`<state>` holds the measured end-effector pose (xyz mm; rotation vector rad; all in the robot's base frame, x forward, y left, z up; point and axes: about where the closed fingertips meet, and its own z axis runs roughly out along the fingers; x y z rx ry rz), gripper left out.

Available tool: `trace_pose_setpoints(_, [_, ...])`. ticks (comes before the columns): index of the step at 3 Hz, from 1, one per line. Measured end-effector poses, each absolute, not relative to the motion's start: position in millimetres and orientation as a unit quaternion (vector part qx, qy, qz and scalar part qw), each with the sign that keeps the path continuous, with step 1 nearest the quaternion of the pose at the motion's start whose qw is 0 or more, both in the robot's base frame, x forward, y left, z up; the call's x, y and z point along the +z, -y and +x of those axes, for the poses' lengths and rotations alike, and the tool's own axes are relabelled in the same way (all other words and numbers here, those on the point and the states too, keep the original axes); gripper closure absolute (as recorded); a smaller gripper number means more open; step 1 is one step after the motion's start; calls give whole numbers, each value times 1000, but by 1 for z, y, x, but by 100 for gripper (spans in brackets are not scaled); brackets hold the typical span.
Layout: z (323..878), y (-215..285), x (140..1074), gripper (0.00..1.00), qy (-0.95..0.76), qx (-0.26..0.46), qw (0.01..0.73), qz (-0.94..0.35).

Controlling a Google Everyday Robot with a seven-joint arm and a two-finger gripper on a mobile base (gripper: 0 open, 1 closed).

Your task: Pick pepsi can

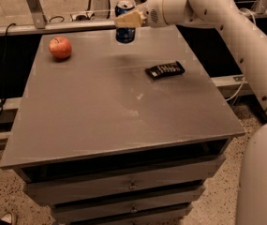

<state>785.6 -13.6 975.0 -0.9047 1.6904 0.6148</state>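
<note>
A grey table (123, 111) with drawers (133, 184) is set on a speckled floor (4, 196), a metal rail (39, 28) is seen behind, and the gripper (123, 21) is held over its far edge.

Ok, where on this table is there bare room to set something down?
The whole near half of the table, in front of the apple and the flat black packet, is bare. So is the strip between those two. The far edge is bare too: the pincer grips the pepsi can above it.
</note>
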Motion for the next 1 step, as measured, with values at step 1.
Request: trace_pose_setpoints(1, [761, 13, 986, 100, -716, 282, 536, -347])
